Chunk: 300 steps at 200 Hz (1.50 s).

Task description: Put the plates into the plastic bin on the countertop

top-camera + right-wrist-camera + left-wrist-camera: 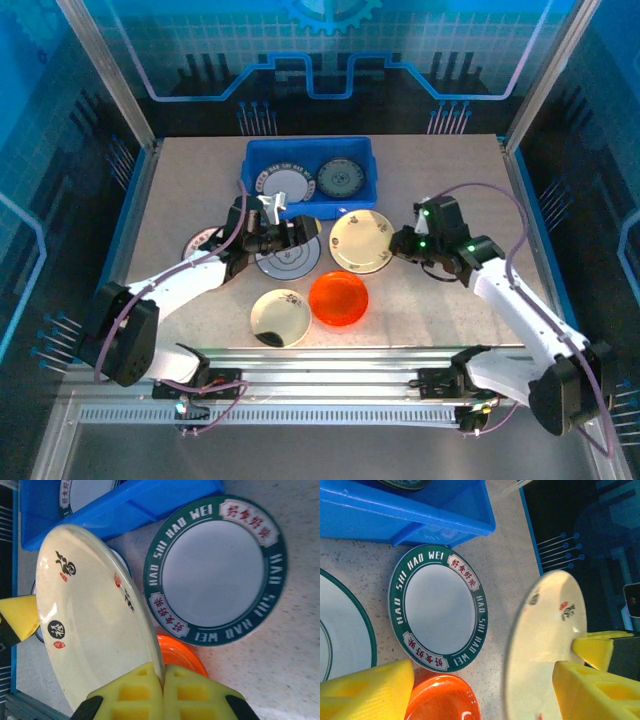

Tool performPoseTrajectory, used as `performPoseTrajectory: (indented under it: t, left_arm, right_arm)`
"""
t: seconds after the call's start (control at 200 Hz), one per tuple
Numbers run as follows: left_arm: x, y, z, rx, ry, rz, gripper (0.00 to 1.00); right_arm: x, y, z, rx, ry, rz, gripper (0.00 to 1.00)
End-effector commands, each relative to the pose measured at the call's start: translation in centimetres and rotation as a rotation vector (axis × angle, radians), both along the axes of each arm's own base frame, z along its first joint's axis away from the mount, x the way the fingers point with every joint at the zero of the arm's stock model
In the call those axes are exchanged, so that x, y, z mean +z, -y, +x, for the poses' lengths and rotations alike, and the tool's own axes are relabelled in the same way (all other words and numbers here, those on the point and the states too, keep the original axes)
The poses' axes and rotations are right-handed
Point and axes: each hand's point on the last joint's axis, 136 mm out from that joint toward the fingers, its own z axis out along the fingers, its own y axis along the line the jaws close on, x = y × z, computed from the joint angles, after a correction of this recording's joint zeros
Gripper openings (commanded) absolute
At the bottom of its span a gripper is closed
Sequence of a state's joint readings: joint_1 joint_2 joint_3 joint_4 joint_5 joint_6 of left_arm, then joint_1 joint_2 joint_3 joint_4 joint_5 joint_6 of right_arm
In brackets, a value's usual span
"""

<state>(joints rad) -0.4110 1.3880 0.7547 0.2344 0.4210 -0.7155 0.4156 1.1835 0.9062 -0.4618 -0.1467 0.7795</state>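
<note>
The right gripper (163, 676) has its two yellow jaws pressed tight together on the rim of the cream plate (95, 615). The plate is tipped up on its edge and does not lie flat. From above, the cream plate (358, 240) is near the middle of the countertop (190, 180). The right gripper (402, 243) bites it at its 3 o'clock edge.

The left gripper (300, 230) waits at the plate's 9 o'clock edge. Its own camera shows the left gripper (482, 677) with jaws wide apart. The cream plate (540, 640) stands in the gap, close to one finger (600, 690) and well away from the other. I cannot tell if that finger touches it, but the jaws do not squeeze it.

The plastic bin (258, 160) sits at 12 o'clock on the countertop. Two plates lie flat inside it, side by side: the dark-rimmed plate (288, 184) and the teal plate (340, 178).

More plates lie flat on the countertop:
- The green-rimmed plate (437, 607) has words on its rim and lies just beside the bin's wall.
- The orange plate (338, 297) is at 6 o'clock from the cream plate.
- The small cream plate (280, 317) is just beside the orange plate, at its 8 o'clock.
- The ringed plate (285, 265) lies under the left gripper.
- One more, the side plate (200, 243), is at 9 o'clock from the ringed plate — partly hidden by the left arm.
</note>
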Motion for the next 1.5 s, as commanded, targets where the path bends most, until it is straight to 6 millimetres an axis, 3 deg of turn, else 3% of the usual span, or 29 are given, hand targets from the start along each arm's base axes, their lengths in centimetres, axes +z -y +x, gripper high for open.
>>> performPoseTrajectory:
  t: [0.0, 0.15, 0.23, 0.295, 0.445, 0.5, 0.595, 0.695, 0.855, 1.086, 1.296, 1.496]
  left_arm:
    - [0.7, 0.8, -0.1, -0.033, 0.028, -0.001, 0.70]
    - [0.3, 0.6, -0.4, -0.040, 0.017, 0.017, 0.54]
    - [-0.1, 0.4, -0.3, -0.031, 0.008, 0.033, 0.27]
    - [-0.2, 0.4, -0.3, -0.028, 0.000, 0.037, 0.00]
    - [0.1, 0.4, 0.0, -0.016, 0.008, 0.033, 0.00]
    - [0.4, 0.3, 0.3, -0.010, 0.011, 0.045, 0.00]
    - [1.0, 0.1, 1.2, 0.004, 0.018, 0.075, 0.00]
    - [1.8, -0.1, 2.5, 0.015, 0.020, 0.107, 0.00]
    - [3.0, -0.9, 5.9, 0.041, 0.015, 0.151, 0.00]
    - [3.8, -1.7, 13.1, 0.099, -0.006, 0.164, 0.00]
    - [2.9, -1.1, 18.6, 0.114, -0.054, 0.140, 0.00]
    - [0.6, -1.3, 22.3, 0.159, -0.114, 0.137, 0.00]
  right_arm:
    - [3.1, -3.2, 2.1, 0.035, 0.097, 0.099, 0.00]
    - [3.4, -4.9, 2.8, 0.065, 0.100, 0.113, 0.00]
    - [3.4, -5.3, 3.1, 0.072, 0.095, 0.125, 0.00]
    - [3.4, -5.6, 3.3, 0.080, 0.090, 0.129, 0.00]
    - [2.7, -5.8, 3.7, 0.079, 0.073, 0.113, 0.00]
    - [2.5, -5.6, 3.7, 0.077, 0.067, 0.097, 0.13]
    - [2.4, -4.7, 3.8, 0.053, 0.070, 0.065, 0.45]
    - [2.8, -3.0, 3.6, 0.016, 0.078, 0.053, 0.56]
    - [3.7, 0.9, 2.9, -0.075, 0.100, 0.069, 0.58]
    - [3.8, 5.0, 2.2, -0.163, 0.102, 0.086, 0.58]
    - [4.0, 6.2, 2.4, -0.177, 0.097, 0.099, 0.58]
    - [4.0, 6.8, 2.7, -0.186, 0.100, 0.114, 0.58]
